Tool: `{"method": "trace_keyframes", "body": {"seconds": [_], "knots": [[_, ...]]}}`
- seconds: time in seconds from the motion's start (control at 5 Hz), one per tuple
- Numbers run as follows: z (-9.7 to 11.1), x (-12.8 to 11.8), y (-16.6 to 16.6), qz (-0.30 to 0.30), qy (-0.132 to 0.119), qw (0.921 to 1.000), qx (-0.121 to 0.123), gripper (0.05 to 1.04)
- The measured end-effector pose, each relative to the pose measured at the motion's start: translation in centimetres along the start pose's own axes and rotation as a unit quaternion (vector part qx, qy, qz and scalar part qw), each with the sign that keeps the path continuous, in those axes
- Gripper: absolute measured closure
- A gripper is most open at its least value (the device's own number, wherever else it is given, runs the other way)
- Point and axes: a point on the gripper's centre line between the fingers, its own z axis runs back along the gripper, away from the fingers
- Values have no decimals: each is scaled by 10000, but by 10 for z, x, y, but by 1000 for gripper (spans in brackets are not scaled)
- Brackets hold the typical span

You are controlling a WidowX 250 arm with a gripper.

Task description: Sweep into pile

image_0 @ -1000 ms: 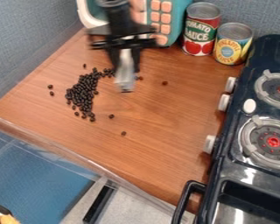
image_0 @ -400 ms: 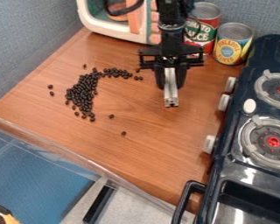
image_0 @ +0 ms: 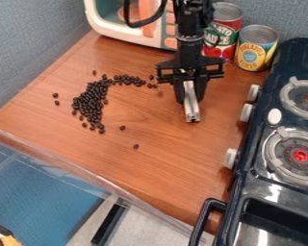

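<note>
The black gripper (image_0: 189, 93) hangs over the wooden counter, right of the dark beans, and is shut on a narrow silver tool (image_0: 191, 102) that points down toward the counter. Most of the small dark beans (image_0: 90, 101) lie in a curved heap on the left part of the counter, with an arm of beans trailing right along its top. A few strays lie apart: two at the left, one bean (image_0: 136, 146) toward the front, and another bean (image_0: 122, 128) right of the heap's lower end.
Behind the gripper stand a toy microwave (image_0: 127, 24), a red tomato can (image_0: 222, 36) and a yellow can (image_0: 255, 48). A dark toy stove (image_0: 272, 144) with knobs borders the right side. The counter's front edge (image_0: 86, 168) runs diagonally at lower left.
The gripper has moved right and toward the front with the silver tool, from above the heap's right end. Between the last two frames it shifted only slightly.
</note>
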Motion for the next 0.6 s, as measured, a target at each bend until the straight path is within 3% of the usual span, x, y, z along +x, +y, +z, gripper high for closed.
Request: {"method": "trace_keyframes", "body": {"seconds": [0.6], "knots": [[-1, 13, 21, 504, -73, 9987, -7, 704]]}}
